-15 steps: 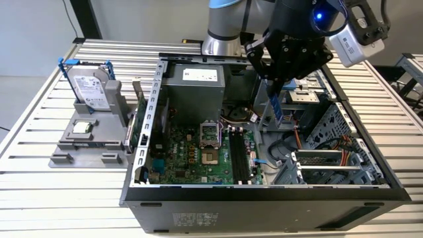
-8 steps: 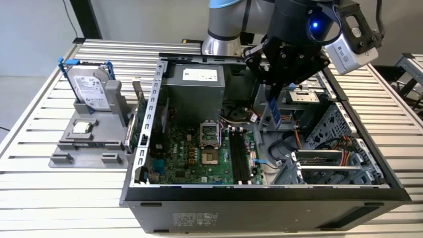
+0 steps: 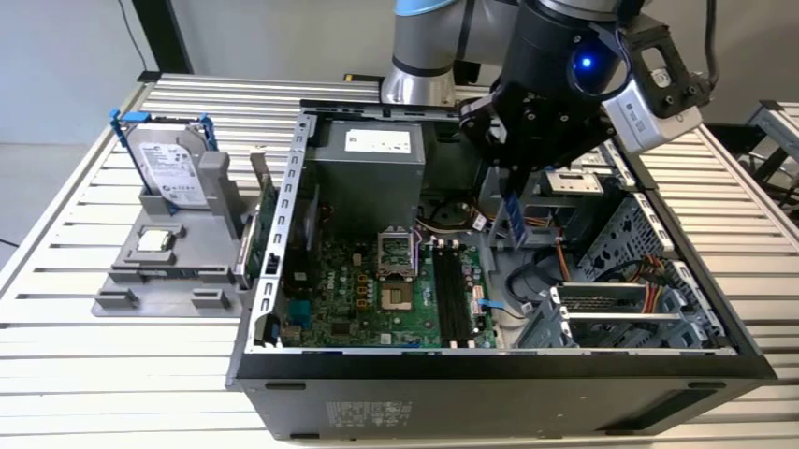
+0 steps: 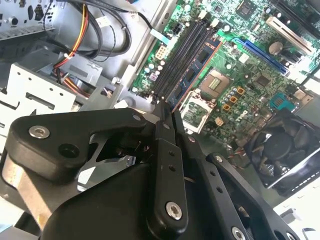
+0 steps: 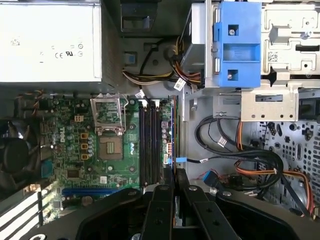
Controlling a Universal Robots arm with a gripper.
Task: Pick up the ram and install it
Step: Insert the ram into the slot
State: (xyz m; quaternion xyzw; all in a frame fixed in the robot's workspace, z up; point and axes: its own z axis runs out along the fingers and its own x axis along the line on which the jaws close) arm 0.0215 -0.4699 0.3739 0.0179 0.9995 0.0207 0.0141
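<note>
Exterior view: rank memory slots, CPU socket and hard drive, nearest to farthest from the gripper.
1. Memory slots, under the gripper holding the ram.
2. CPU socket, beside them, toward the exterior view's left.
3. Hard drive, outside the case.

One computer case [image 3: 500,398] contains one motherboard [image 3: 355,304], one power supply [image 3: 369,168], one processor socket [image 5: 111,148] and one fan [image 5: 15,155]; over it, one gripper [image 5: 174,174] with one ram [image 3: 514,223]; beside it, at the exterior view's left, one hard drive [image 3: 168,168] and one chip [image 3: 155,240].
</note>
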